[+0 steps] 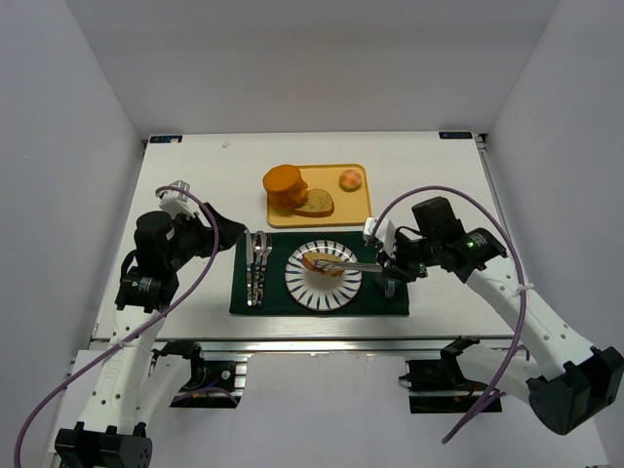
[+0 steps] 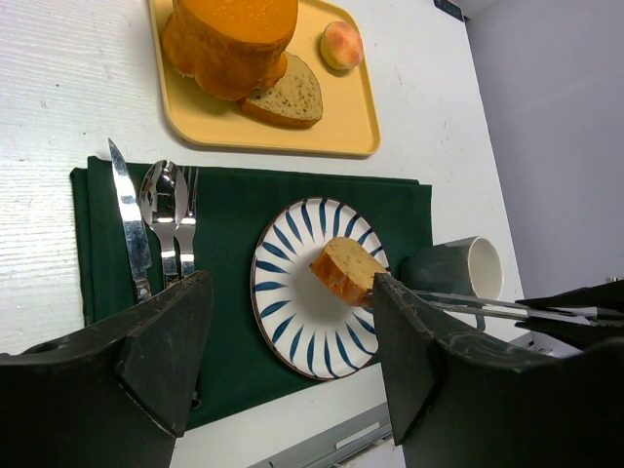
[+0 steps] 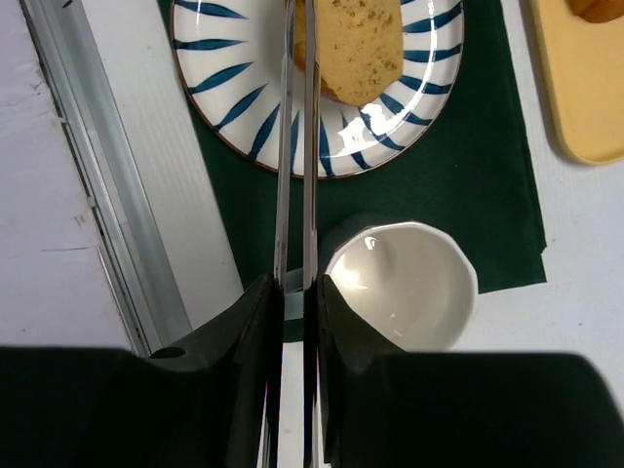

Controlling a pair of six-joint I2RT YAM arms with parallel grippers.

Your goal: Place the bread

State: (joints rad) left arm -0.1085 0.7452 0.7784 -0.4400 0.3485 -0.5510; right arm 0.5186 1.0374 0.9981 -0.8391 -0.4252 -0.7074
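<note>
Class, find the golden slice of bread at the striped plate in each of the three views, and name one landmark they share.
Top external: the bread is mid-frame, over the upper part of the striped plate.
Left wrist: the bread is right of centre, over the plate's right side.
Right wrist: the bread is at the top edge, just right of the tongs.
Shared landmark: the striped plate.

left arm (image 1: 144,283): elbow bent, folded back on its own side, wrist angled in toward the middle
left gripper (image 2: 292,292): jaws spread wide, nothing between them
right arm (image 1: 507,292): stretched in from the right side, wrist low and pointing left
right gripper (image 3: 292,288): fingers pinched tight on thin metal tongs (image 3: 310,146), which poke straight out ahead
</note>
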